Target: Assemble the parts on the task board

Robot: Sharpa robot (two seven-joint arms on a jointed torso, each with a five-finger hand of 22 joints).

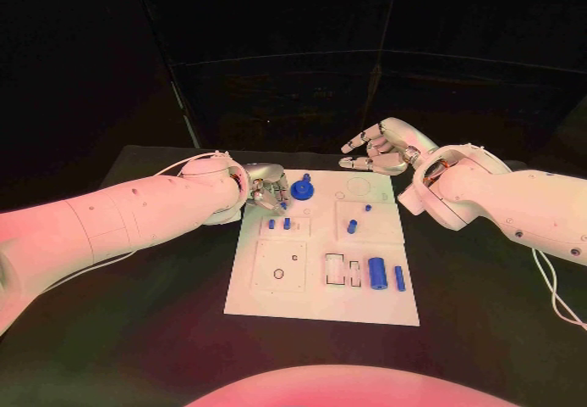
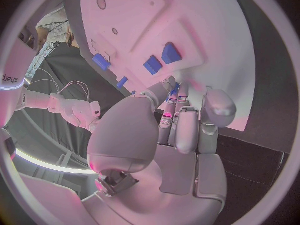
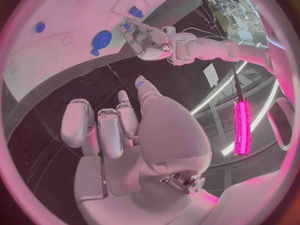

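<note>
1. a black table (image 1: pixel 147 339) is seen in the head view, and everything is carried by it.
2. a white task board (image 1: pixel 321 297) is laid flat on the middle of the table, its long side running away from the robot.
3. the board's near edge is set back from the table's near edge, with bare black surface shown on both sides of it.
4. in the left wrist view the same board (image 2: pixel 206 20) is seen lying against the dark tabletop (image 2: pixel 262 150).
</note>
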